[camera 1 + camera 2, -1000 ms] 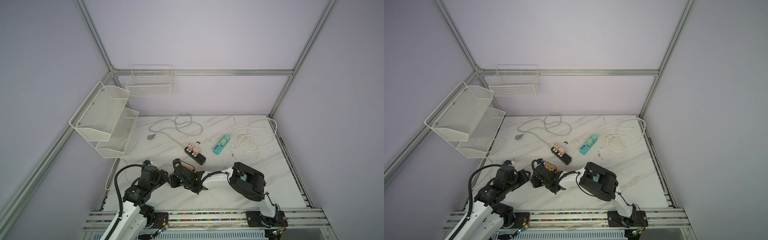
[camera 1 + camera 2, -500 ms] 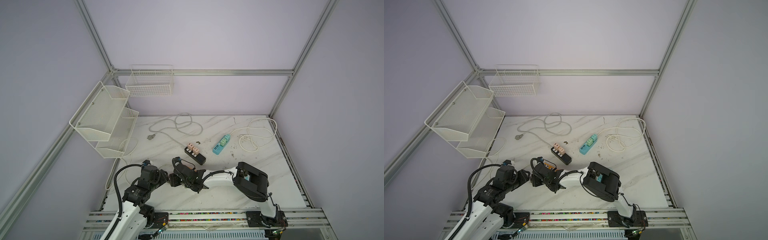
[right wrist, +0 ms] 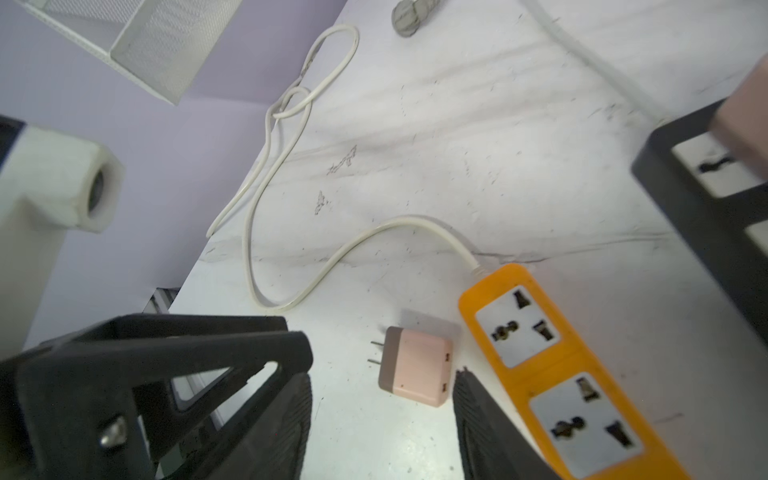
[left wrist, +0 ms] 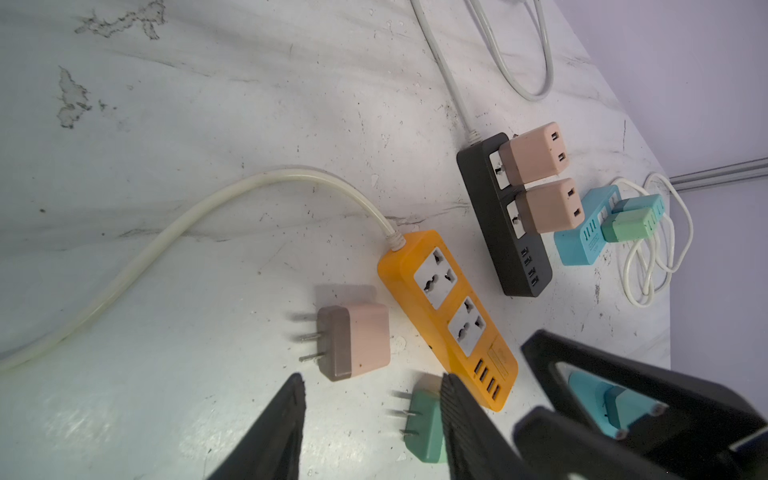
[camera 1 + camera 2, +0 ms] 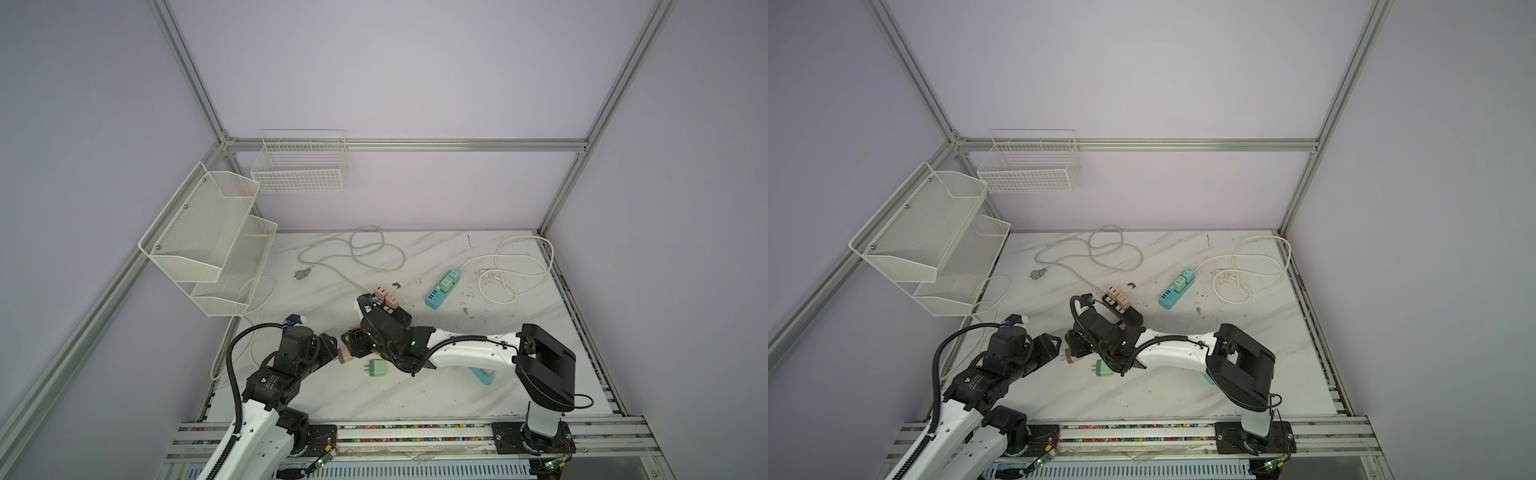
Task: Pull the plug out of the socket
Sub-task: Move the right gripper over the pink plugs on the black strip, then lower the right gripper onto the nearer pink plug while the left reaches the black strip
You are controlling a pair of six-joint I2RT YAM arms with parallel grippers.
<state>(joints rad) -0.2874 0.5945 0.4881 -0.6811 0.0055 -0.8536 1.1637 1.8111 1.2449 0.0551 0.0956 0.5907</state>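
In the left wrist view the orange socket strip (image 4: 449, 320) lies flat with both sockets empty. A pink plug (image 4: 357, 343) and a green plug (image 4: 426, 419) lie loose on the table beside it, prongs showing. My left gripper (image 4: 372, 380) is open just short of them, and one finger partly covers the green plug. My right gripper (image 3: 383, 374) is open too, with the pink plug (image 3: 415, 365) on the table just beyond its fingertips and the strip (image 3: 552, 365) alongside. In a top view the right gripper (image 5: 353, 343) hides the strip and faces the left gripper (image 5: 328, 347).
A black strip (image 5: 384, 301) with two pink plugs and a blue strip (image 5: 444, 289) with green plugs lie farther back. Another blue strip (image 5: 484, 376) sits under the right arm. White cables loop across the back, and white mesh racks (image 5: 208, 241) hang on the left.
The right arm's elbow has swung to the right and its gripper has drawn slightly back. Its jaws stand wider than before. The left arm has hardly moved.
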